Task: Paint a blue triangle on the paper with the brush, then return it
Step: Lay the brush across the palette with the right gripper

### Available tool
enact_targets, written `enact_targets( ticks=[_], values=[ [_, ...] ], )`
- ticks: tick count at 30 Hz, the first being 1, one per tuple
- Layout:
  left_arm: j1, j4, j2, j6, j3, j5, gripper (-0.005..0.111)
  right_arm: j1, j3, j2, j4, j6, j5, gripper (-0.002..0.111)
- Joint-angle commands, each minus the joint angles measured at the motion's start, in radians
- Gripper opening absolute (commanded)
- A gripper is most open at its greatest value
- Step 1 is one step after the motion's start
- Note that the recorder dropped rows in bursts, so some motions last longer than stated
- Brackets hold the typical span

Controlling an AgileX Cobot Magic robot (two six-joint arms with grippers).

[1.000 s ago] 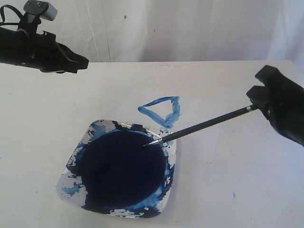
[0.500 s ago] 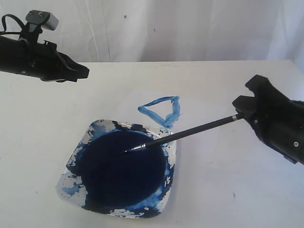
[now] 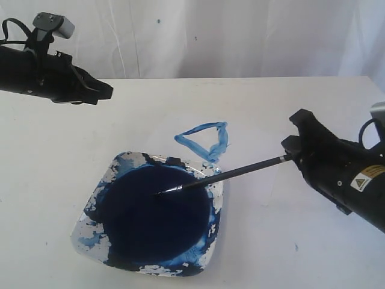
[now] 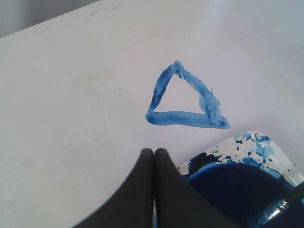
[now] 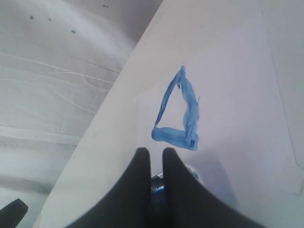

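The blue triangle (image 3: 204, 139) is finished on the paper (image 5: 237, 95) beside the dish (image 3: 90, 229), so the return is judged to be in hand. The brush (image 3: 234, 174) is clamped at its end by the right gripper (image 3: 291, 147), tip in the paint. The left gripper (image 4: 154, 159) is closed and empty. Gentle lowering and release are called for next
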Motion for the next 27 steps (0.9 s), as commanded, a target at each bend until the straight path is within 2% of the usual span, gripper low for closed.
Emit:
enact_targets(
  ticks=[1, 10, 18, 27],
  values=[
    [0.000, -0.021, -0.011, 0.009, 0.007, 0.014, 0.000, 0.002, 0.004, 0.061, -0.015, 0.055, -0.038, 0.001],
    [0.000, -0.021, -0.011, 0.009, 0.007, 0.008, 0.000, 0.002, 0.004, 0.130, -0.015, 0.090, -0.054, 0.002],
    [0.000, -0.012, -0.011, 0.009, 0.007, 0.010, 0.000, 0.002, 0.004, 0.168, -0.015, 0.170, -0.072, 0.015],
    [0.000, -0.010, -0.011, 0.009, 0.007, 0.020, 0.000, 0.002, 0.004, 0.202, -0.038, 0.251, -0.084, 0.016]
  ],
)
